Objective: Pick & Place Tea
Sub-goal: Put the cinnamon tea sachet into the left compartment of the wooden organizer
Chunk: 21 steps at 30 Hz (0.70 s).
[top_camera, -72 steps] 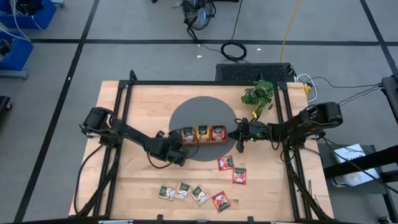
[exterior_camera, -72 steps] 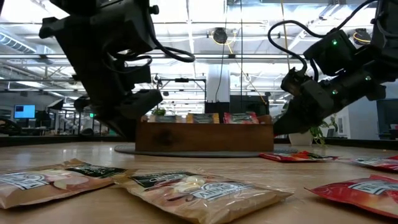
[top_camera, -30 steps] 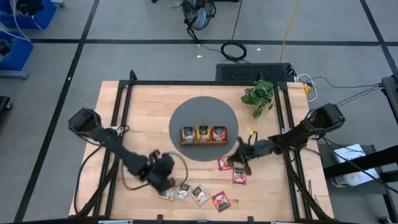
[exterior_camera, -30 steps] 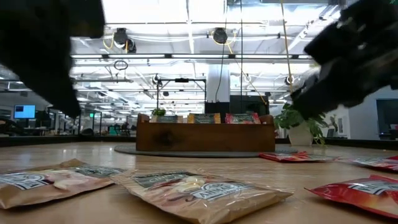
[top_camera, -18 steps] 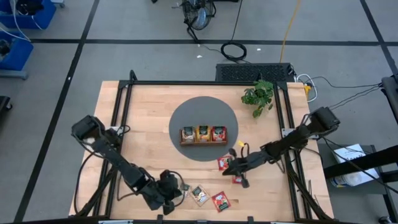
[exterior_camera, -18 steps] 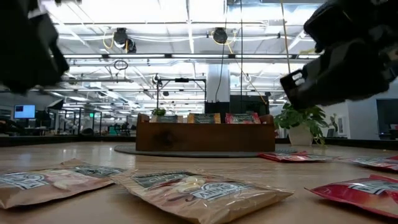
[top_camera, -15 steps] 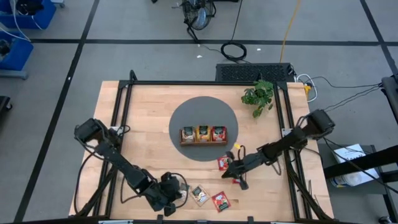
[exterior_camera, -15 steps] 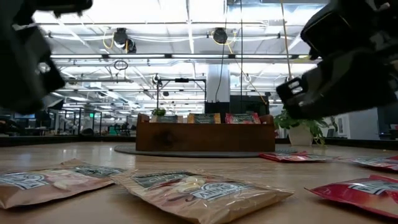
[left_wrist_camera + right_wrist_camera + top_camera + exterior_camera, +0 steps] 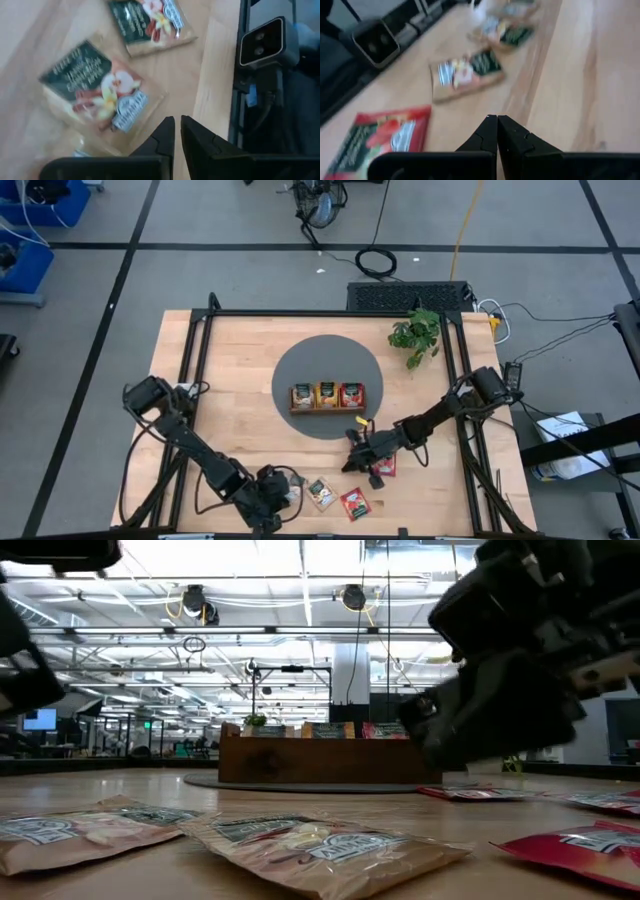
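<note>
L gripper [image 9: 174, 131] is kept nearly shut, nothing held; beige tea sachets [image 9: 100, 95] are seen just ahead. R gripper [image 9: 497, 131] is shut, empty, red sachet [image 9: 380, 137] beside it.

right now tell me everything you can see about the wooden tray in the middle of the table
The wooden tray is a long brown box with three compartments in a row, sitting flat on a dark grey round mat at the table's centre. Each compartment holds tea sachets standing upright: beige, orange-yellow, then red. In the low view its plain front wall hides all but the sachet tops. Neither gripper touches it.
</note>
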Tool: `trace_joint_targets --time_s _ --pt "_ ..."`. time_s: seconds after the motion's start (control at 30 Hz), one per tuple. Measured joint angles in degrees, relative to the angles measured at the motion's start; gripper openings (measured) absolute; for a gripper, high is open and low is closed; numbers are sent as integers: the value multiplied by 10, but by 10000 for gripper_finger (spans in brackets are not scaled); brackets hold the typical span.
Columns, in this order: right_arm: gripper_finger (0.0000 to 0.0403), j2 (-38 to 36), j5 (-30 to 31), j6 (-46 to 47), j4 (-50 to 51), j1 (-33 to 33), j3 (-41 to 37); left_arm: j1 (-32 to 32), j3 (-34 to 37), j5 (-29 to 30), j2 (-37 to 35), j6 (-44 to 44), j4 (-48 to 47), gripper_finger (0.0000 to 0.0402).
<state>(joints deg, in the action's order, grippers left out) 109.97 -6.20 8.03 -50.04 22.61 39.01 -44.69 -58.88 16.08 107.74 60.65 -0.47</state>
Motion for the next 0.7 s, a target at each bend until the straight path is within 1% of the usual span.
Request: trace_joint_targets --time_s 0.17,0.23,0.3,0.37,0.43,0.5,0.57,0.7 --pt "3 0 -3 -25 -101 -18 4 0 1 9 6 30 -20 35" --pt "4 0 -35 -28 -107 -32 18 4 1 21 8 36 -30 35" --pt "4 0 -87 -13 -81 -49 39 7 1 26 15 36 -31 35" --pt "4 0 -119 11 -24 -61 68 11 2 24 20 30 -31 35" --pt "4 0 -120 16 38 -68 93 15 0 25 30 29 -26 35" --pt "4 0 -120 15 80 -70 112 18 0 27 35 29 -26 35" --pt "4 0 -121 13 103 -70 123 22 -1 32 42 29 -23 35" --pt "4 0 -119 -2 126 -70 120 26 -1 54 43 21 -37 35"
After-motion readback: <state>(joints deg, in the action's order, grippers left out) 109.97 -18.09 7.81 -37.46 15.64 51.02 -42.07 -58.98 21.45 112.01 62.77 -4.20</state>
